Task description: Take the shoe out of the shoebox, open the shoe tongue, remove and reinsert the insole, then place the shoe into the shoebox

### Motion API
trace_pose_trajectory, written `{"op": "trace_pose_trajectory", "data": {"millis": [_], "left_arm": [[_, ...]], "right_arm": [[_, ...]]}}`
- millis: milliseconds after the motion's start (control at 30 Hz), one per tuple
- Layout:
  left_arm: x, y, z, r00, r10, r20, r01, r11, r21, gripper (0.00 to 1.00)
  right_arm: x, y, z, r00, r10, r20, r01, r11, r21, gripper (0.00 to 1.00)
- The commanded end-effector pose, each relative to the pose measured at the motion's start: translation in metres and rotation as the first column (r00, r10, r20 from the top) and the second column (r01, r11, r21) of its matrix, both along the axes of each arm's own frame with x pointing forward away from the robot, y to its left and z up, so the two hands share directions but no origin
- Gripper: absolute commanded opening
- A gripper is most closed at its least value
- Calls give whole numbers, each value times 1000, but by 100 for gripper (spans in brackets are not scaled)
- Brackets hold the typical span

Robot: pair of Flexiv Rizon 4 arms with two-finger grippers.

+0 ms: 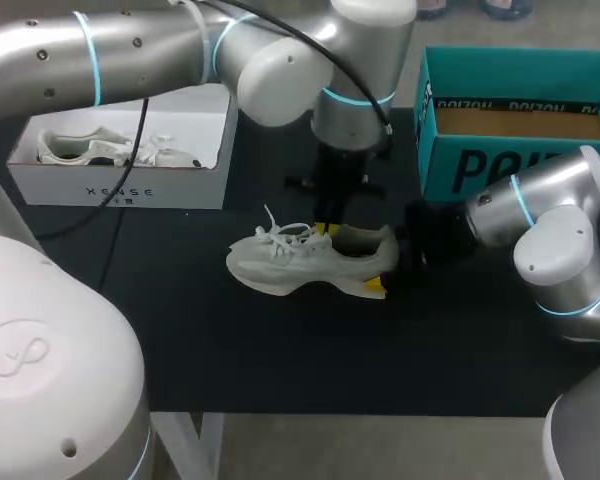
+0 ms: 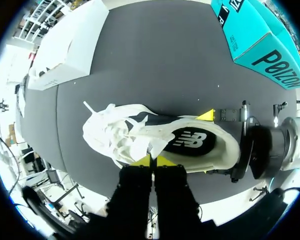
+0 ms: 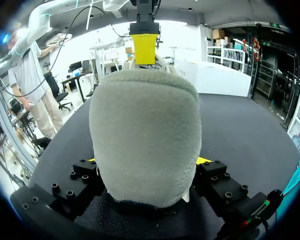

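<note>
A white sneaker [image 1: 300,262] stands upright on the black table [image 1: 280,360], toe toward my left. Its black insole [image 2: 190,140] shows inside the shoe. My left gripper [image 2: 152,161] comes down from above onto the shoe's mouth; its yellow tips are pinched together on the end of the tongue [image 2: 146,145]. My right gripper [image 1: 385,266] holds the heel [image 3: 145,135] from behind, with one yellow fingertip [image 3: 204,161] on each side. The teal shoebox [image 1: 450,150] stands at the back right, and its brown floor is in sight.
A white box [image 1: 120,185] with another pale shoe [image 1: 80,148] in it sits at the back left. The black table continues bare toward the front edge and between the two boxes.
</note>
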State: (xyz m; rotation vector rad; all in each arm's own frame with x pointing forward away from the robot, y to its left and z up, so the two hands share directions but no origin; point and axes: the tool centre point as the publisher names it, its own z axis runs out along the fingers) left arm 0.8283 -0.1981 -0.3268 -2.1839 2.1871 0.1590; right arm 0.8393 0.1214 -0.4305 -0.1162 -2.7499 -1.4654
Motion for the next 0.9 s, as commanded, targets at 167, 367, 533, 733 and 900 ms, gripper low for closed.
{"op": "trace_pose_trajectory", "data": {"millis": [167,367,533,733,900], "left_arm": [[-28,52,14,993,93,77,-81,985,-152,0],[-36,81,22,976,178,128,-158,976,-153,0],[-32,91,23,970,187,154,-166,976,-139,0],[-31,94,23,972,155,177,-136,984,-117,0],[-31,96,16,978,114,172,-102,992,-76,0]], "right_arm": [[0,4,-6,1000,0,-1,0,1000,-1,0],[0,4,-6,1000,0,-1,0,1000,-1,0],[0,4,-6,1000,0,-1,0,1000,-1,0],[0,4,-6,1000,0,-1,0,1000,-1,0],[0,4,-6,1000,0,-1,0,1000,-1,0]]}}
